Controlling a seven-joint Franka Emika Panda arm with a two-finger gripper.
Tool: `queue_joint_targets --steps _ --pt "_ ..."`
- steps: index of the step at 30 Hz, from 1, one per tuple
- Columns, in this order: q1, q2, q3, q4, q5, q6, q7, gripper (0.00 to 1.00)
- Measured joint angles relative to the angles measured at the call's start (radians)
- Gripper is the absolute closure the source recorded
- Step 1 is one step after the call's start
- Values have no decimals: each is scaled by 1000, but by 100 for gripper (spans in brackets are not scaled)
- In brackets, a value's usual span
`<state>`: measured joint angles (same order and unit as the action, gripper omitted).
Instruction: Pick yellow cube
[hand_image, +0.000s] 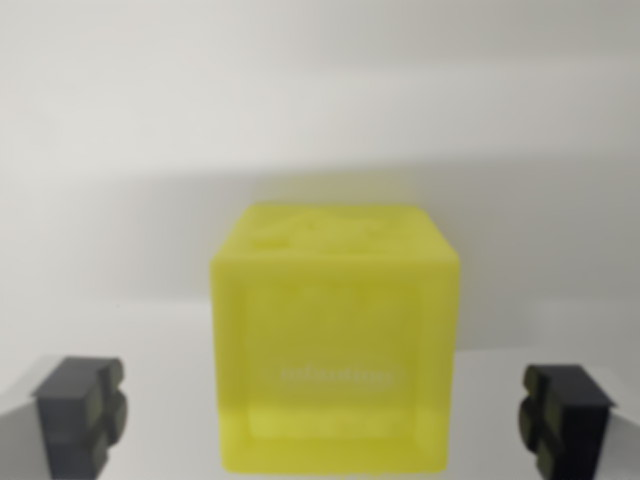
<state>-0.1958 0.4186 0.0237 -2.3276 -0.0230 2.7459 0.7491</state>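
Jaws stand wide apart, holding nothing: the gripper (325, 415) shows one dark finger (82, 415) at eight o'clock and the other at four o'clock. Between them, touching neither, sits the yellow cube (335, 345) at six o'clock on a pale surface (120, 250). Faint lettering on its front is too blurred to read.

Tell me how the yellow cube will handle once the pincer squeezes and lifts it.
The yellow cube looks like soft, translucent plastic, so it probably will deform. Its flat faces and broad base suggest it won't roll or tip. The smooth sides may be somewhat slippery. The pincer stands open, fingers clear of both sides.
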Motion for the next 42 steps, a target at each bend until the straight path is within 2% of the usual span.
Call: queue_joint_targets --steps 29,30,42 --pt "-4 121 0 32 -16 88 12 0" --pt "-5 122 0 32 -16 88 13 100" --pt "-5 83 1 21 -14 62 10 100"
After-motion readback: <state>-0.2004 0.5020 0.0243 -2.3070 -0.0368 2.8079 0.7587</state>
